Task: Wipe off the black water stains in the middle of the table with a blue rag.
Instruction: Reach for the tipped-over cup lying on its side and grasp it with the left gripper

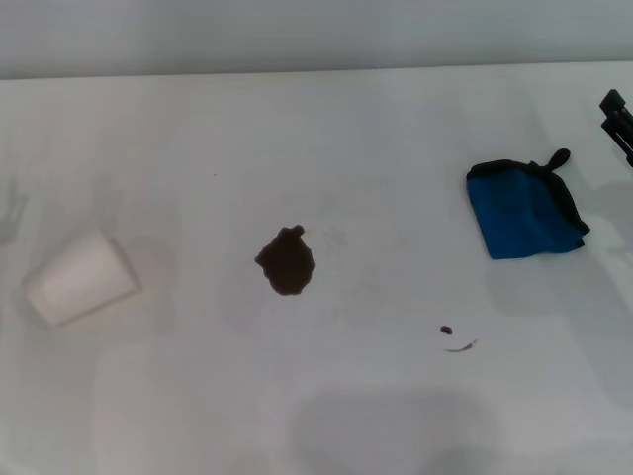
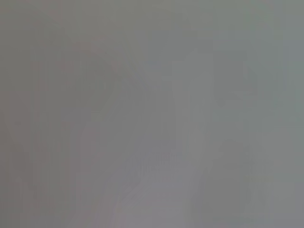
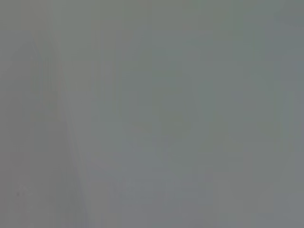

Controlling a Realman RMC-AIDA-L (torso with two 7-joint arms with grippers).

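head view: blue rag [image 1: 522, 210] lies right of frame, just beside the right pincer [image 1: 618, 119] at the edge; pincer state cannot be told; stain [image 1: 286, 260] at bench [image 1: 376, 129] centre.

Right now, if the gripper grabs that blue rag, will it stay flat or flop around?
The blue rag lies folded with soft, uneven edges, so it will probably droop and unfold when lifted. It looks thin, likely light. Its black loop sticks out and may dangle.

right claw [image 1: 618, 121] just showing at the far right edge of the head view, raised, barely visible
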